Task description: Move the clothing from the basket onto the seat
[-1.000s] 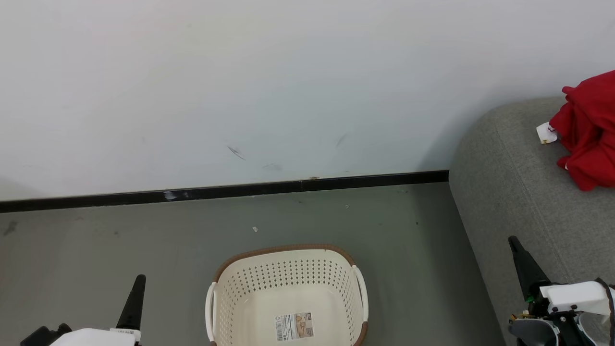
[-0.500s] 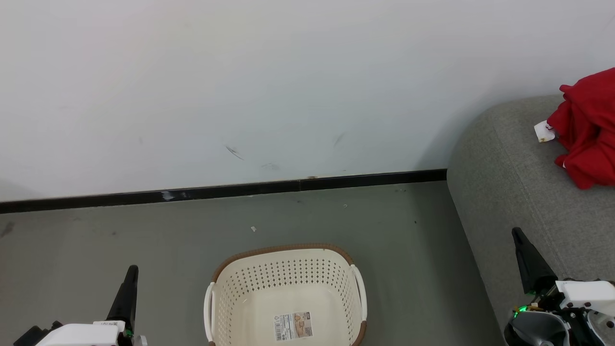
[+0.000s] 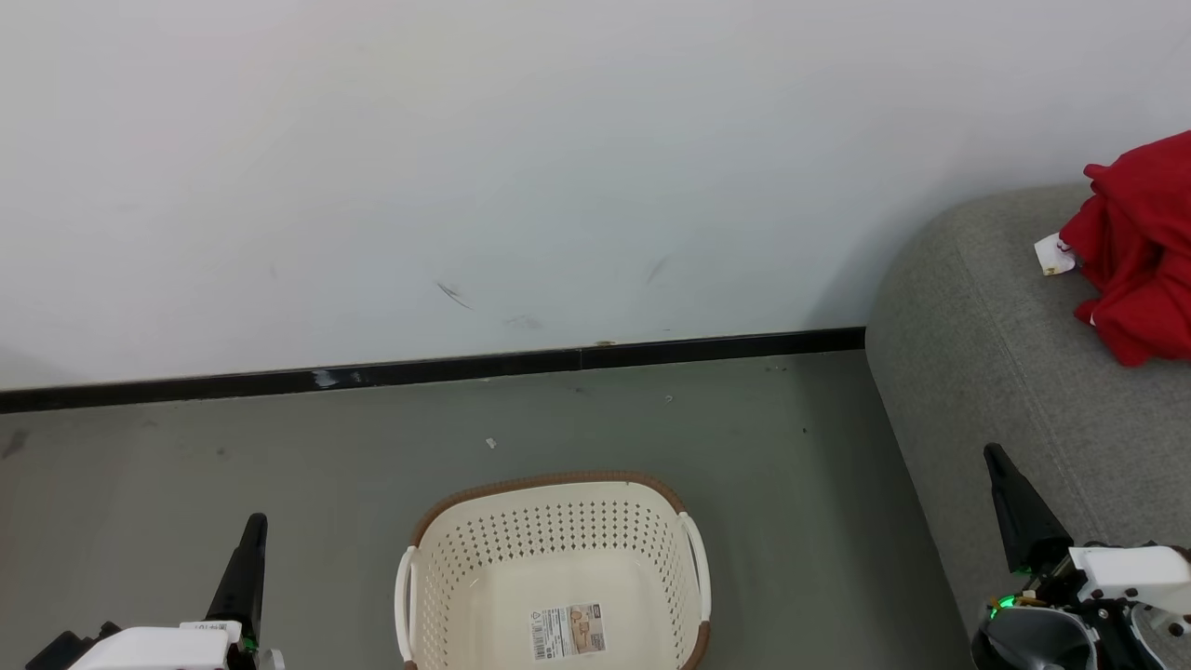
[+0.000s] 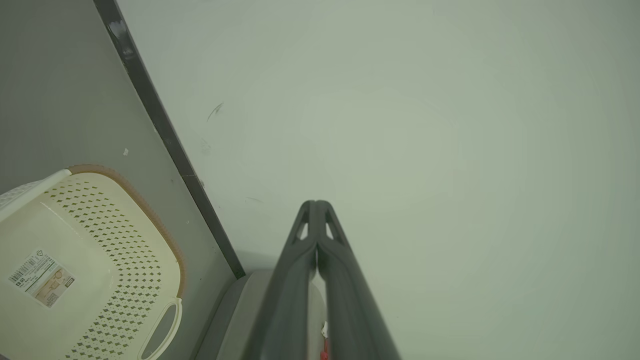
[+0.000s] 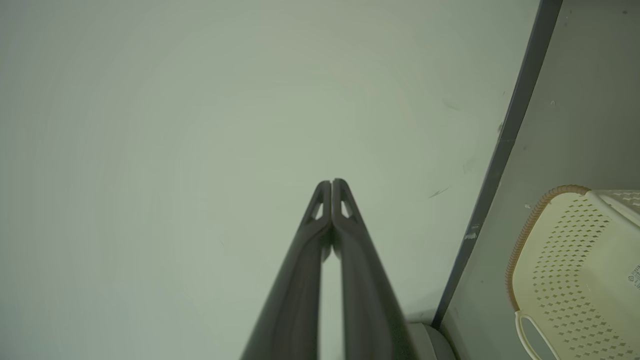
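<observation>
Clothing (image 3: 1140, 247): I see a red heap lying on the seat (image 3: 1005, 372), at the head view's right edge.
Basket (image 3: 558, 482): on the floor (image 3: 279, 447) near the wall (image 3: 465, 140), label showing on its bottom.
Left hand (image 4: 316, 204): closed, fingertips together.
Right hand (image 5: 331, 182): closed likewise.

L hand (image 4: 316, 204) & R hand (image 5: 331, 183), both closed tight, empty, low at sides, tips fwd-up.
</observation>
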Controlling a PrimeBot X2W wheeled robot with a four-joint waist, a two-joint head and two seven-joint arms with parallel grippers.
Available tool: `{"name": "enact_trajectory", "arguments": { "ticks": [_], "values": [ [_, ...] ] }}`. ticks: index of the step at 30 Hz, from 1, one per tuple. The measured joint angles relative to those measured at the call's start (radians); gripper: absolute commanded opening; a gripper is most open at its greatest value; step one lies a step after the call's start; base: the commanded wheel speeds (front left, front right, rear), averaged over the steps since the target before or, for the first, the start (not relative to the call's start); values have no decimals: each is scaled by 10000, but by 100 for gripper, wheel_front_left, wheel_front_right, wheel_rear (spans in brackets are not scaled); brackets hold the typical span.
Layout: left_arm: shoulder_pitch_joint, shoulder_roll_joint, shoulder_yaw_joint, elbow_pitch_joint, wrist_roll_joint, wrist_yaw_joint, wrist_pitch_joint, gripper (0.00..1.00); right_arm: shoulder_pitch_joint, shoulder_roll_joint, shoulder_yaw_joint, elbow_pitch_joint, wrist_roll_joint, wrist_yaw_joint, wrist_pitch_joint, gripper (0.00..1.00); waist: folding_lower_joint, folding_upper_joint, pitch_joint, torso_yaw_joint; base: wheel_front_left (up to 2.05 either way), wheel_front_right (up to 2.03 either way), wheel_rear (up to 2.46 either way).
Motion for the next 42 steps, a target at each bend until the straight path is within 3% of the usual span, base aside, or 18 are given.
{"name": "enact_trajectory", "arguments": {
  "ticks": [42],
  "values": [
    [0, 0, 0, -2, -2, 0, 0, 0, 121, -2, 119, -151, 10, 0, -48, 0, -2, 0, 4, 1, 0, 0, 0]
  ]
}}
